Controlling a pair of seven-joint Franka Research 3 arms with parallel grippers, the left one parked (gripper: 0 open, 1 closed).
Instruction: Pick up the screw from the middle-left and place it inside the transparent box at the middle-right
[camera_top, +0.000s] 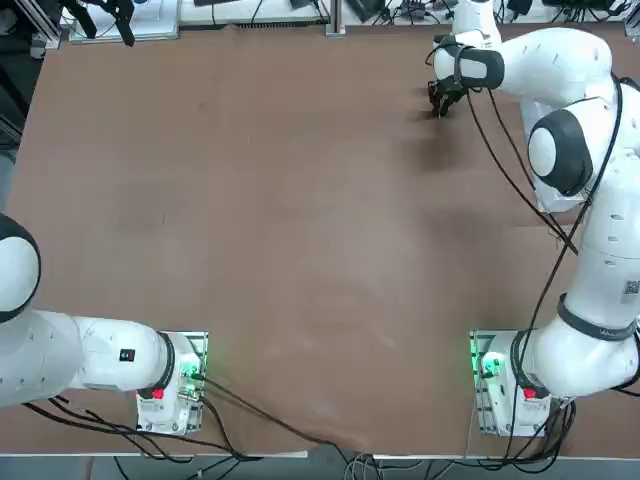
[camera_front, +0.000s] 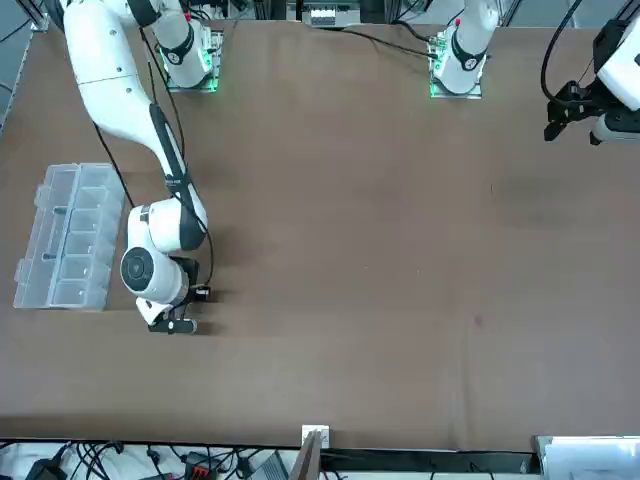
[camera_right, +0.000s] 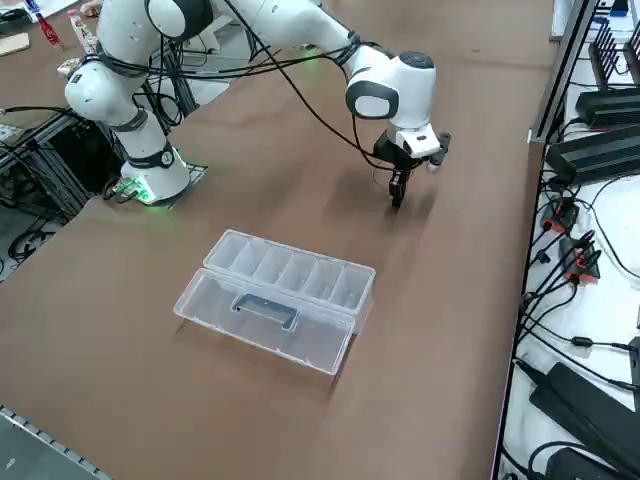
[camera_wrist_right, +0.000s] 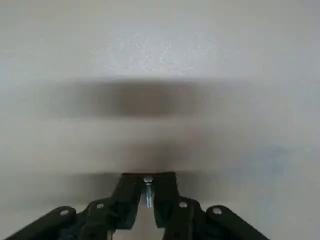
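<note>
My right gripper (camera_wrist_right: 148, 181) is shut on the screw (camera_wrist_right: 148, 194), a tiny silvery pin held upright between the fingertips. In the right side view the gripper (camera_right: 397, 192) points down close over the brown table, toward its far edge beyond the transparent box (camera_right: 290, 272). The box lies open, with its lid (camera_right: 262, 320) folded flat beside the row of compartments. From the front, the gripper (camera_front: 178, 325) hangs to the right of the box (camera_front: 68, 235), a short gap apart. The gripper (camera_top: 440, 104) also shows in the top view, where my arm hides the box.
The brown table (camera_top: 300, 220) stretches wide to the gripper's other side. Cables and power bricks (camera_right: 585, 150) lie beyond the table's far edge. My right arm's base (camera_right: 150, 180) stands near the box's end.
</note>
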